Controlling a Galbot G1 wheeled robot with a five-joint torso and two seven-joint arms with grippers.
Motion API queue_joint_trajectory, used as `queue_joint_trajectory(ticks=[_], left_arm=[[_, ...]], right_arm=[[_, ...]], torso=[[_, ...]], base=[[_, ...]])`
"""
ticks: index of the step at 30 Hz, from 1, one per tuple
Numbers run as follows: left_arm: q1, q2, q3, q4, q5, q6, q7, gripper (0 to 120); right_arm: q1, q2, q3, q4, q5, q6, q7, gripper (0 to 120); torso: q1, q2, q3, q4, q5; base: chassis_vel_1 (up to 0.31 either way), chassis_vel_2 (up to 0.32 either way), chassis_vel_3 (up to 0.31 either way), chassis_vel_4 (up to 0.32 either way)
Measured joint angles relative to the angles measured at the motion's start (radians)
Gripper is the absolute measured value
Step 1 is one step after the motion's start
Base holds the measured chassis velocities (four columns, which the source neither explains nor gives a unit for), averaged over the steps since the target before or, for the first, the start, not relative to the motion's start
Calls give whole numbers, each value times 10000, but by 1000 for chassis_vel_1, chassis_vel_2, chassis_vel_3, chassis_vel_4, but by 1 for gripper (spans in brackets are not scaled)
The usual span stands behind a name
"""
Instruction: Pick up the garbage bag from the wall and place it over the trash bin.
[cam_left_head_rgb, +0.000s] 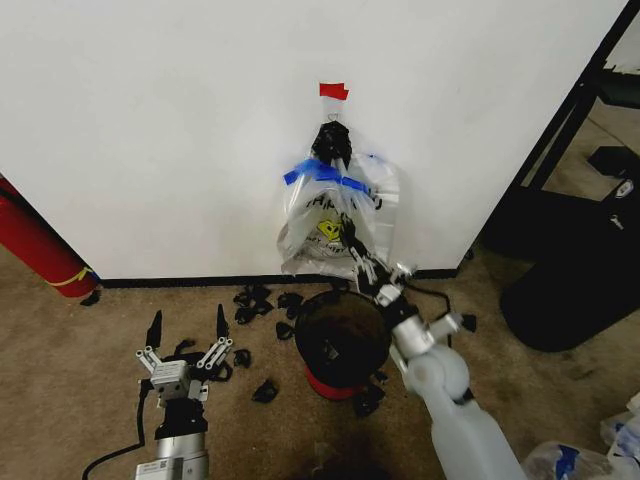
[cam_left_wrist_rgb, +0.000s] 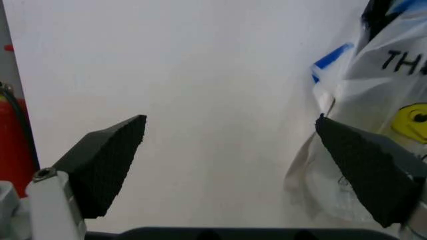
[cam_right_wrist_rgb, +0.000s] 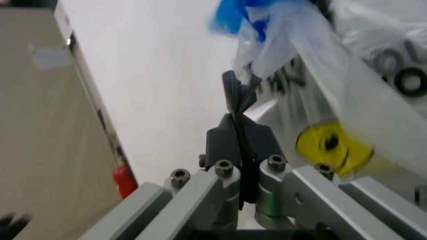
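Note:
The garbage bag (cam_left_head_rgb: 322, 222), clear plastic with black print, a yellow smiley and blue strips, hangs on the white wall (cam_left_head_rgb: 150, 120) under a piece of red tape (cam_left_head_rgb: 333, 91) and a black knot (cam_left_head_rgb: 331, 143). My right gripper (cam_left_head_rgb: 350, 238) reaches up over the bin to the bag's front. In the right wrist view this gripper (cam_right_wrist_rgb: 237, 97) is shut, its tips pinching the plastic of the bag (cam_right_wrist_rgb: 347, 75). The trash bin (cam_left_head_rgb: 300, 325), dark with a red base, stands on the carpet right below. My left gripper (cam_left_head_rgb: 187, 330) hovers open, low and to the left, with the bag (cam_left_wrist_rgb: 393, 100) off to one side.
A long red cylinder (cam_left_head_rgb: 40, 245) leans at the left by the wall. Black scraps (cam_left_head_rgb: 262, 300) lie on the carpet around the bin. A big black object (cam_left_head_rgb: 580, 285) and a black frame (cam_left_head_rgb: 560, 130) stand at the right, with plastic bags (cam_left_head_rgb: 590, 462) at the lower right.

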Motion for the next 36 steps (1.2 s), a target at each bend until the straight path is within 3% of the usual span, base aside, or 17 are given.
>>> queue_joint_trajectory(ticks=[13, 28, 36], left_arm=[[-74, -75, 289, 129, 18, -211, -13, 100], [-1, -142, 206, 38, -43, -438, -79, 100], [150, -419, 70, 12, 147, -575, -180, 100]], right_arm=[[-2351, 76, 636, 1242, -1162, 1594, -573, 0], [-5326, 349, 1874, 1352, -1266, 5223, -925, 0], [-5581, 296, 1987, 1015, -1264, 6163, -931, 0]], torso=[[1, 0, 0, 2, -2], [0, -2, 1, 1, -2], [0, -1, 1, 4, -1]], base=[[0, 0, 0, 0], [0, 0, 0, 0], [0, 0, 0, 0]])
